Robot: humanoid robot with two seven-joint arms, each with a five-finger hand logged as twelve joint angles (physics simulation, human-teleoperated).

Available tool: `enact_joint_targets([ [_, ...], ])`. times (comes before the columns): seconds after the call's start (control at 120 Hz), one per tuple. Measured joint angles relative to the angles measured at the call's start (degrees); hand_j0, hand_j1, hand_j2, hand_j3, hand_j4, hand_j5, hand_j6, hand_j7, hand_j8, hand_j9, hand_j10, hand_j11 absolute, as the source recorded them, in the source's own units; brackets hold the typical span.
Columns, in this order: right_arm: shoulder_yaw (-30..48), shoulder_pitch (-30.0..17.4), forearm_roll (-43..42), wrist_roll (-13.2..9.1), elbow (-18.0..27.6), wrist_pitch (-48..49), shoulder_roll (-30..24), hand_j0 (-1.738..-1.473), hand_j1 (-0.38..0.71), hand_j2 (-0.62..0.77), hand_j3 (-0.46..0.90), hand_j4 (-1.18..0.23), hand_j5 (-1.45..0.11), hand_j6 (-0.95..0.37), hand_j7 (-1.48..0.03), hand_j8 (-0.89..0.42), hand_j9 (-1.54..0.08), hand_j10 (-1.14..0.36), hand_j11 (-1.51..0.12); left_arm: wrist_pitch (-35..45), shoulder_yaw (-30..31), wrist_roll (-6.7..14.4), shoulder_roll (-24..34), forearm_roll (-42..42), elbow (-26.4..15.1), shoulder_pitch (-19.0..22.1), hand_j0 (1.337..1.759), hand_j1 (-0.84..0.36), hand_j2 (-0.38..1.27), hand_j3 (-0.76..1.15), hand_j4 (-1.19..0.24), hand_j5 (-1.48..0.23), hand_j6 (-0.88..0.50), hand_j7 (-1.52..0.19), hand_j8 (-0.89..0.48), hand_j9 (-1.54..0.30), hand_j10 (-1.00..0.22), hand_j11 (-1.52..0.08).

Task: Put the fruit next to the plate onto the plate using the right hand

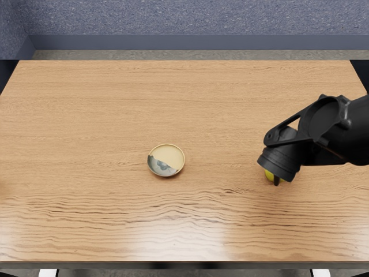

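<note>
A small round plate (166, 160), cream with a grey-blue patch on its left side, lies on the wooden table a little left of centre. A small yellow fruit (268, 175) sits on the table well to the right of the plate, mostly hidden. My right hand (277, 171) comes in from the right edge on a black arm and sits directly over the fruit, its wrist facing the camera. Only a sliver of yellow shows under the hand. I cannot tell whether the hand touches the fruit.
The wooden table (115, 104) stretches wide around both things, with bare wood between plate and fruit. A grey-blue wall and ledge (184, 41) run along the far edge.
</note>
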Motion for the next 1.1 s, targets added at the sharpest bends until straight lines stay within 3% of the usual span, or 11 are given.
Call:
enact_joint_targets([
  [0.225,0.1,0.0,-0.1,0.0,0.3,0.0,0.0,-1.658,0.12,-0.07,0.00,-0.40,-0.50,-0.30,-0.58,-0.39,-0.50,-0.39,-0.50,0.0,0.0,0.0,0.0,0.0,0.0,0.0,1.658,0.35,0.00,0.00,0.00,0.00,0.00,0.00,0.00,0.00,0.00,0.00],
  [0.275,0.6,-0.2,0.3,0.0,0.3,-0.1,-0.2,-1.655,0.20,-0.09,0.00,-0.47,-0.59,-0.25,-0.63,-0.46,-0.59,-0.47,-0.59,0.0,0.0,0.0,0.0,0.0,0.0,0.0,1.658,0.35,0.00,0.00,0.00,0.00,0.00,0.00,0.00,0.00,0.00,0.00],
  [0.317,2.5,-1.1,0.8,-0.3,0.3,-0.4,-1.0,-1.643,0.28,-0.09,0.00,-0.57,-0.66,0.00,-0.91,-0.37,-0.70,-0.56,-0.68,0.0,0.0,0.0,0.0,0.0,0.0,0.0,1.658,0.35,0.00,0.00,0.00,0.00,0.00,0.00,0.00,0.00,0.00,0.00],
  [0.35,3.8,-2.0,1.1,-0.6,0.3,-0.6,-1.7,-1.635,0.35,-0.06,0.00,-0.63,-0.70,0.19,-1.12,-0.16,-0.92,-0.61,-0.73,0.0,0.0,0.0,0.0,0.0,0.0,0.0,1.658,0.35,0.00,0.00,0.00,0.00,0.00,0.00,0.00,0.00,0.00,0.00],
  [0.433,5.9,-3.3,1.1,-0.6,0.2,-0.7,-3.9,-1.631,0.43,0.03,0.00,-0.73,-0.80,0.31,-1.26,0.03,-1.20,-0.55,-0.85,0.0,0.0,0.0,0.0,0.0,0.0,0.0,1.658,0.35,0.00,0.00,0.00,0.00,0.00,0.00,0.00,0.00,0.00,0.00],
  [0.533,7.0,-3.9,0.7,-0.2,0.2,-0.3,-6.5,-1.640,0.44,0.12,0.00,-0.74,-0.90,0.21,-1.22,-0.02,-1.22,-0.54,-0.95,0.0,0.0,0.0,0.0,0.0,0.0,0.0,1.658,0.35,0.00,0.00,0.00,0.00,0.00,0.00,0.00,0.00,0.00,0.00],
  [0.6,7.5,-4.1,0.6,0.0,0.2,-0.1,-8.1,-1.647,0.44,0.17,0.00,-0.77,-0.95,0.07,-1.09,-0.08,-1.20,-0.55,-1.00,0.0,0.0,0.0,0.0,0.0,0.0,0.0,1.658,0.35,0.00,0.00,0.00,0.00,0.00,0.00,0.00,0.00,0.00,0.00],
  [0.65,8.2,-4.1,0.3,0.0,0.1,0.0,-9.6,-1.647,0.43,0.21,0.00,-0.79,-0.99,-0.12,-1.10,-0.11,-1.20,-0.57,-1.03,0.0,0.0,0.0,0.0,0.0,0.0,0.0,1.658,0.35,0.00,0.00,0.00,0.00,0.00,0.00,0.00,0.00,0.00,0.00],
  [0.725,9.6,-4.3,-0.4,0.0,0.0,0.1,-12.0,-1.645,0.40,0.25,0.00,-0.81,-1.04,-0.21,-1.11,-0.20,-1.19,-0.62,-1.07,0.0,0.0,0.0,0.0,0.0,0.0,0.0,1.658,0.35,0.00,0.00,0.00,0.00,0.00,0.00,0.00,0.00,0.00,0.00],
  [0.783,10.9,-4.4,-1.0,0.0,-0.3,0.2,-13.8,-1.645,0.39,0.32,0.00,-0.83,-1.07,-0.24,-1.12,-0.22,-1.19,-0.63,-1.09,0.0,0.0,0.0,0.0,0.0,0.0,0.0,1.658,0.35,0.00,0.00,0.00,0.00,0.00,0.00,0.00,0.00,0.00,0.00],
  [1.1,25.6,-9.3,-5.2,0.2,-4.1,4.1,-26.2,-1.647,0.36,0.29,0.00,-0.84,-1.21,-0.27,-1.13,-0.23,-1.23,-0.61,-1.21,0.0,0.0,0.0,0.0,0.0,0.0,0.0,1.658,0.35,0.00,0.00,0.00,0.00,0.00,0.00,0.00,0.00,0.00,0.00],
])
